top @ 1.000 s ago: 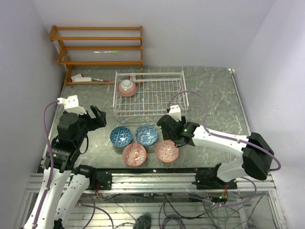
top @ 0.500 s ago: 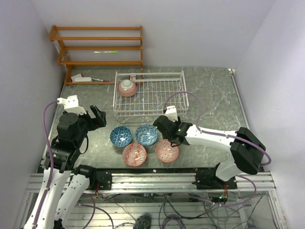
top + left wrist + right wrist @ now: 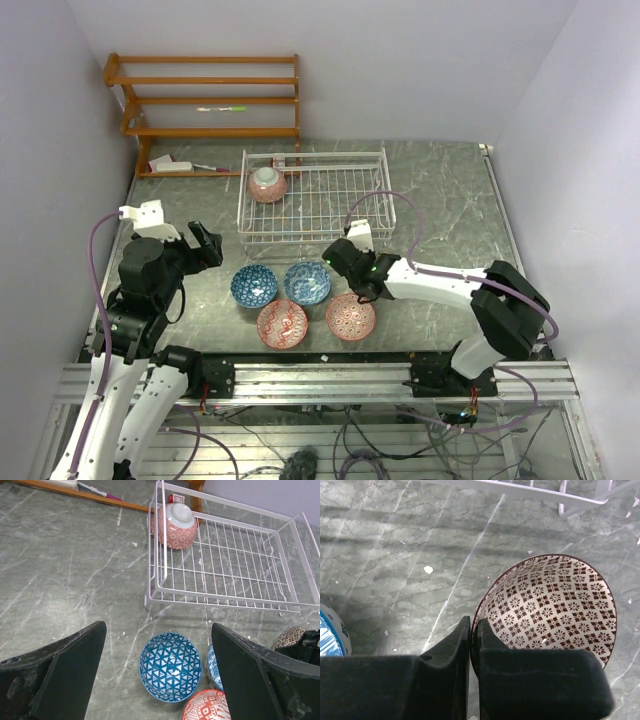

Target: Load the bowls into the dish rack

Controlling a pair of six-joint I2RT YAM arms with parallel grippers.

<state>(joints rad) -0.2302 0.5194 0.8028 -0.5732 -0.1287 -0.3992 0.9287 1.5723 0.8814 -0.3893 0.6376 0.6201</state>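
Rim of the brown-patterned bowl (image 3: 555,605) gripped by the closed right claw (image 3: 471,630), lower centre of frame, left claw (image 3: 157,627) spread wide, empty

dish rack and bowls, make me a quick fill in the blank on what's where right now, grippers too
1. The dish rack holds only ___ bowl.
2. That red bowl lies ___ down, foot ring up.
3. The right gripper is shut on the ___ of the brown-patterned bowl.
4. The left gripper is ___, holding nothing.

Missing words: one; upside; rim; open
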